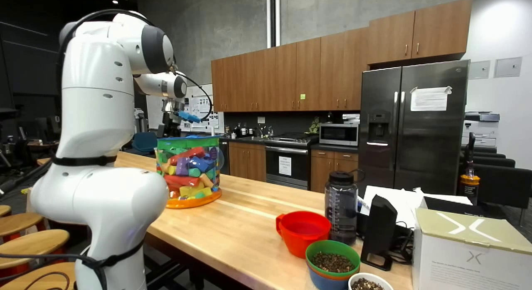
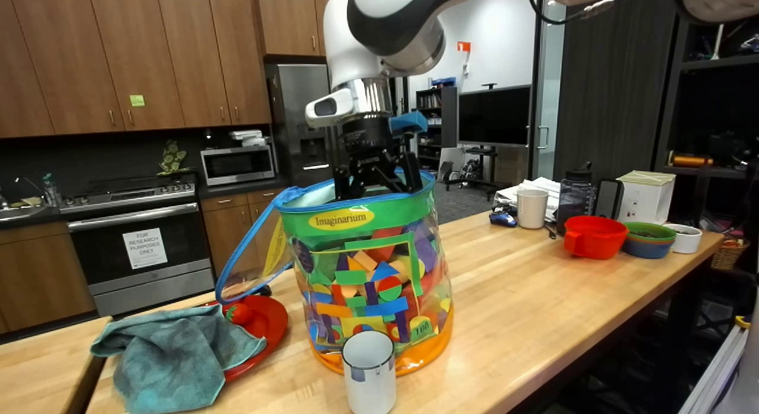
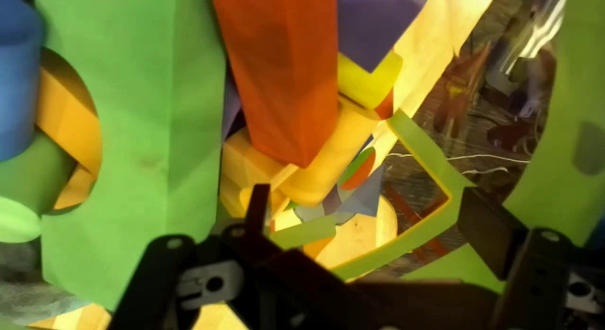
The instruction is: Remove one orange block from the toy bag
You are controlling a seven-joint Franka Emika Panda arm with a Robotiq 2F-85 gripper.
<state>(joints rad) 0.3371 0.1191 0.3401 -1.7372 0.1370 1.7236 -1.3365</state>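
Pointing down at the mouth of the toy bag [image 2: 403, 211], my gripper [image 3: 373, 221] has its two fingers [image 3: 491, 233] spread wide. The orange block [image 3: 288, 74] is inside the bag, and my wrist view shows it just beside a big green block [image 3: 137, 108]. The bag stands on the worktop [image 2: 498, 295] with its see-through lid [image 2: 276, 248] hanging down beside it. Near the bag, a gray-green cloth [image 2: 172, 354] lies partly on a red plate [image 2: 274, 319]. In an exterior view I see a white cup [image 2: 370, 384] in front of the bag. A red bowl [image 1: 301, 240] sits well apart from the bag in both exterior views.
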